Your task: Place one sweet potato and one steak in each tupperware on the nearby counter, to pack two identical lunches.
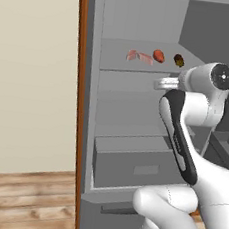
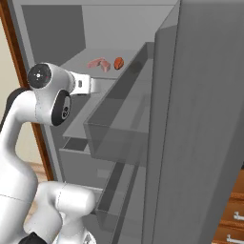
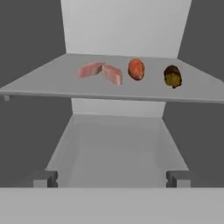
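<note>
Level with shelf (image 3: 52, 85), tool (image 3: 111, 179) fingers apart, empty

Grey fridge shelf (image 3: 52, 83); two steaks (image 3: 101, 71), orange sweet potato (image 3: 136, 69), brown sweet potato (image 3: 172, 76).

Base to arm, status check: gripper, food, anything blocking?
Gripper open, empty, short of fridge shelf. Two steaks, orange sweet potato, brown sweet potato in a row, untouched. Approach unobstructed.

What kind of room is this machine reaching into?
Most likely a home kitchen: the arm faces an open grey fridge with a shelf holding steak and sweet potatoes; wooden floorboards lie alongside.
</note>
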Tool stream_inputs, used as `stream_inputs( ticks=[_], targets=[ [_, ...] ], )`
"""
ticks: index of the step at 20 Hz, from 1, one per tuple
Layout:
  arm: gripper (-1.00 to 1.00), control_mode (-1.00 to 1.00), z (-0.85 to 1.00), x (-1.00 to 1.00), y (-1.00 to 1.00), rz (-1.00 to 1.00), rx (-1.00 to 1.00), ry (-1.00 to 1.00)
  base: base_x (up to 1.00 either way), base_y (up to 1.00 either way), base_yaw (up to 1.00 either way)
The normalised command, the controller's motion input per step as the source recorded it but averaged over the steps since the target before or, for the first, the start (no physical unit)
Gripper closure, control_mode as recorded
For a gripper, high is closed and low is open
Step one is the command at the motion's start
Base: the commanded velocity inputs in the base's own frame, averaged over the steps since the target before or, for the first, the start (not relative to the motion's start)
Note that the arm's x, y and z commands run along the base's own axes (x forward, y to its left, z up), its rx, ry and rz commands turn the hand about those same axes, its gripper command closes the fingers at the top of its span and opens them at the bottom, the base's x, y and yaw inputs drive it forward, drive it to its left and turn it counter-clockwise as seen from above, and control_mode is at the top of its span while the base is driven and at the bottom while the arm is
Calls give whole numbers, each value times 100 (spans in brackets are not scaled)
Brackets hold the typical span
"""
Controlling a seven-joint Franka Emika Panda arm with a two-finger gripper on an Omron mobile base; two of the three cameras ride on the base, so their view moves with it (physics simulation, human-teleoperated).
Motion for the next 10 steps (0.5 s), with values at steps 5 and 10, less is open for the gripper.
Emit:
stream_inputs(
  ticks=[5,10],
  targets=[
    [-100,-100,59,9,0,0,-1,-17,0,0,0],
    [-100,-100,43,18,0,0,0,-4,0,0,0]
  ],
)
